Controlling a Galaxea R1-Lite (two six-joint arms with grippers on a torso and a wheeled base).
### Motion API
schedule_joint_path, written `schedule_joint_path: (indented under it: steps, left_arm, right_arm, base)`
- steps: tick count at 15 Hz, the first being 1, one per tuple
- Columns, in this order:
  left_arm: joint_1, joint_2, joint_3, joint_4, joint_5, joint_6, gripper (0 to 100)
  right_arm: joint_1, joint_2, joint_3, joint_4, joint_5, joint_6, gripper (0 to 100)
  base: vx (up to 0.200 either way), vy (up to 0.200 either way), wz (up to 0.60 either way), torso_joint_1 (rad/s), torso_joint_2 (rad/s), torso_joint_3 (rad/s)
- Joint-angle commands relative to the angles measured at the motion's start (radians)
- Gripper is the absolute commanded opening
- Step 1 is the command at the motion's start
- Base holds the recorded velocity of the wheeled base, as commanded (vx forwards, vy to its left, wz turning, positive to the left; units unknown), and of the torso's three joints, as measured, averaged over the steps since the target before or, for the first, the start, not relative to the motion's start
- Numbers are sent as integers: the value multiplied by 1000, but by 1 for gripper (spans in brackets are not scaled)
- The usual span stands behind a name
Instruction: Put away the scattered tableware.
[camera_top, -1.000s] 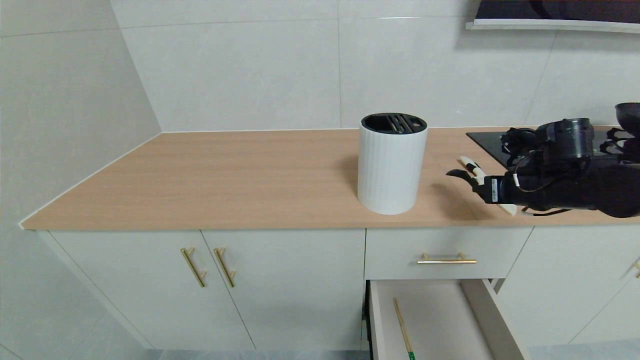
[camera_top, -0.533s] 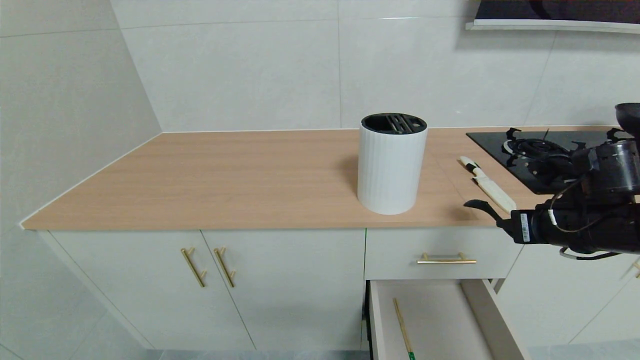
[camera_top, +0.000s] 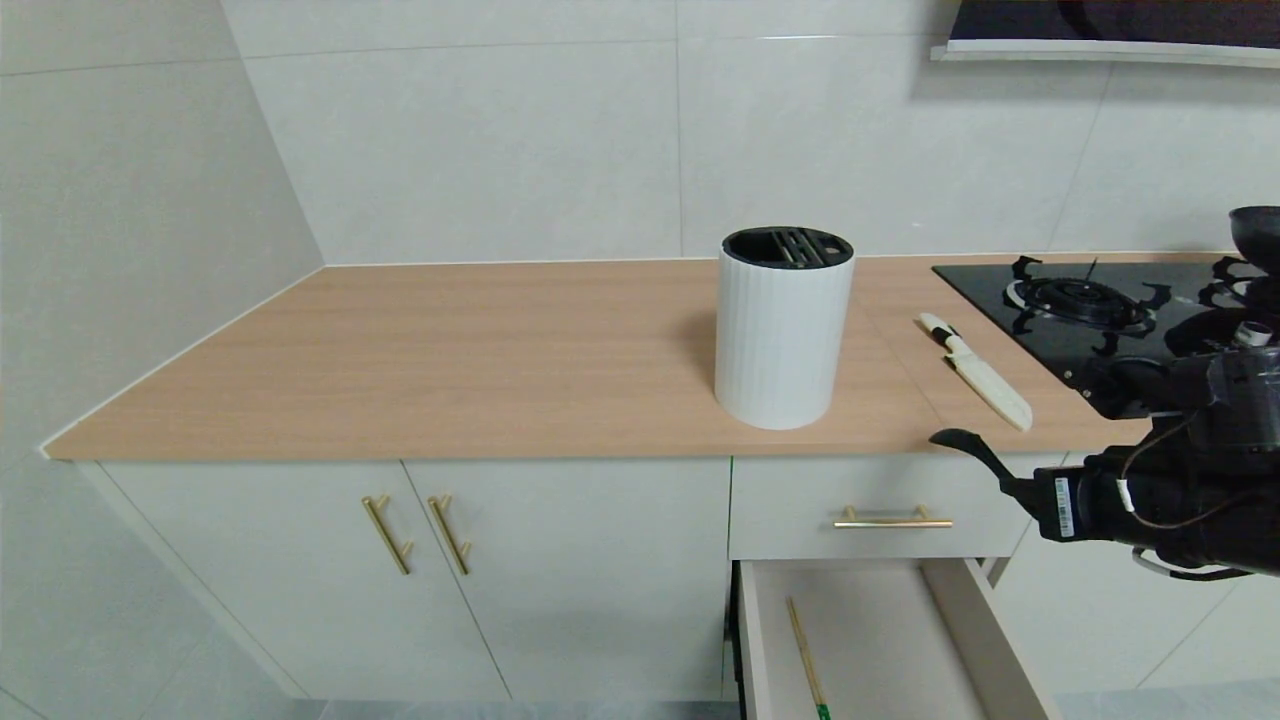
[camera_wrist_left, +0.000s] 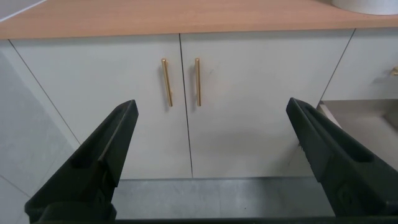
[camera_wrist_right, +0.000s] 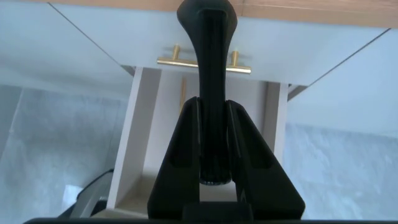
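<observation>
My right gripper (camera_top: 1040, 495) hangs in front of the counter edge, above the open drawer (camera_top: 955, 610), shut on a black utensil (camera_top: 960, 445) whose curved end points left. In the right wrist view its fingers (camera_wrist_right: 186, 134) clamp the black utensil's (camera_wrist_right: 208, 43) handle, with the drawer (camera_wrist_right: 146, 137) below. A pair of chopsticks (camera_top: 805, 665) lies in the drawer. A white-handled knife (camera_top: 975, 372) lies on the counter to the right of the white ribbed utensil holder (camera_top: 783, 335). My left gripper (camera_wrist_left: 211, 162) is open and low, facing the cabinet doors (camera_wrist_left: 249, 106).
The wooden counter (camera_top: 450, 350) runs left from the holder. A black gas stove (camera_top: 1080, 300) sits at the far right with a dark pot (camera_top: 1258, 225) on it. A shut drawer with a gold handle (camera_top: 892, 519) is above the open one.
My right gripper with the black utensil has moved from over the counter beside the knife, down and toward me, to in front of the counter edge above the open drawer.
</observation>
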Motion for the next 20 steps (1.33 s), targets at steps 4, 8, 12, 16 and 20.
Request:
schedule_joint_path:
  steps: [4,8,12,16,20]
  left_arm:
    - [0,0,0,0,0,0,100]
    - [0,0,0,0,0,0,100]
    - [0,0,0,0,0,0,100]
    - [0,0,0,0,0,0,100]
    - [0,0,0,0,0,0,100]
  right_arm:
    - [-2,31,41,-30,0,-2,0]
    - [-2,40,49,-30,1,-2,0]
    - [-1,74,52,-32,1,-2,0]
    - [-1,111,56,-44,0,-2,0]
    - [-1,140,84,-106,0,-5,0]
  base:
    - [0,0,0,0,0,0]
    - [0,0,0,0,0,0]
    - [0,0,0,0,0,0]
    - [0,0,0,0,0,0]
    - [0,0,0,-134,325,189]
